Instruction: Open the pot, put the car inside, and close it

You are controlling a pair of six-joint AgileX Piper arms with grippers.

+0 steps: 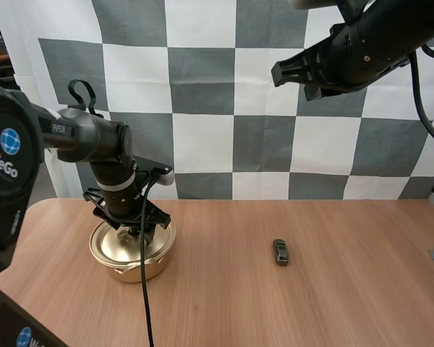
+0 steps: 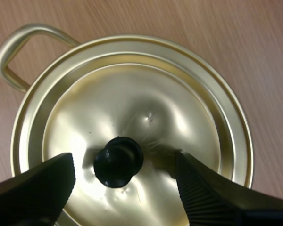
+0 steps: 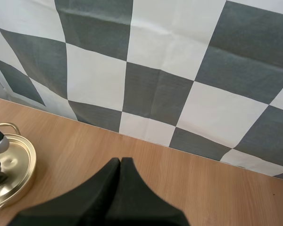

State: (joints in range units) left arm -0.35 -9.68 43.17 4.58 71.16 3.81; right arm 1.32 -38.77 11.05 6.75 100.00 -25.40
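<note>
Seen from across the room, the left gripper [image 2: 125, 165] hangs directly over the gold pot [image 1: 158, 262]. Its two fingers [image 2: 198, 188] are spread wide on either side of the black knob [image 2: 118, 161] of the lid [image 2: 146, 103], which sits on the pot, and neither pad touches the knob. The small dark car [image 1: 281, 251] lies on the wooden table [image 1: 362, 289], well off to that gripper's right. The right gripper [image 3: 120, 162] hovers high above the table, its fingers pressed together into one wedge, holding nothing.
</note>
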